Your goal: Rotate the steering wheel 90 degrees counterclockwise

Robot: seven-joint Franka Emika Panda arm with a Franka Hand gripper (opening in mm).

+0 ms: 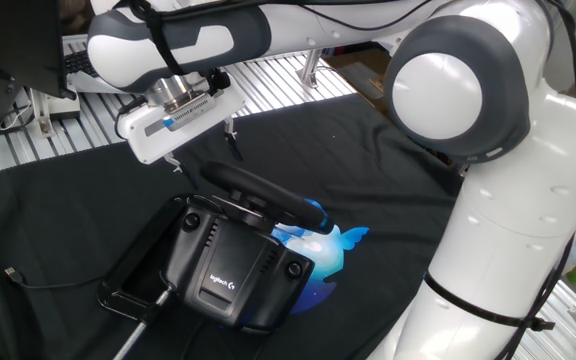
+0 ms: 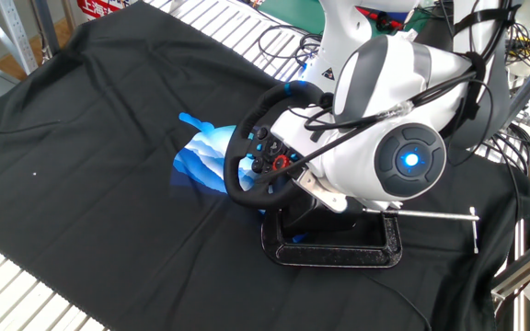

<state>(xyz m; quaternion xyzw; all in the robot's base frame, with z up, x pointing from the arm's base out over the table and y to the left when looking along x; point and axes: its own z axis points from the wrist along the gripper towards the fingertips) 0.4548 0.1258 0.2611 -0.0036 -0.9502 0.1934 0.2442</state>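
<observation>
The steering wheel (image 1: 258, 190) is a black padded rim seen nearly edge-on, with a short blue stripe (image 1: 314, 211) at its right end. It sits on a boxy black base (image 1: 230, 264) with a white Logitech logo. My gripper (image 1: 203, 150) hangs just above the rim's far left part. It is open, with its two thin fingers apart and the rim between them. In the other fixed view the wheel (image 2: 234, 158) faces left with red and blue buttons on its hub. There the arm's white body hides the gripper.
A black cloth (image 1: 58, 210) covers the table, with a glowing light-blue patch (image 1: 340, 240) beside the wheel. A black clamp frame (image 2: 334, 253) and a metal rod (image 2: 431, 214) hold the base. Slatted metal (image 1: 278, 75) borders the cloth. The robot's large white body (image 1: 508, 200) stands at the right.
</observation>
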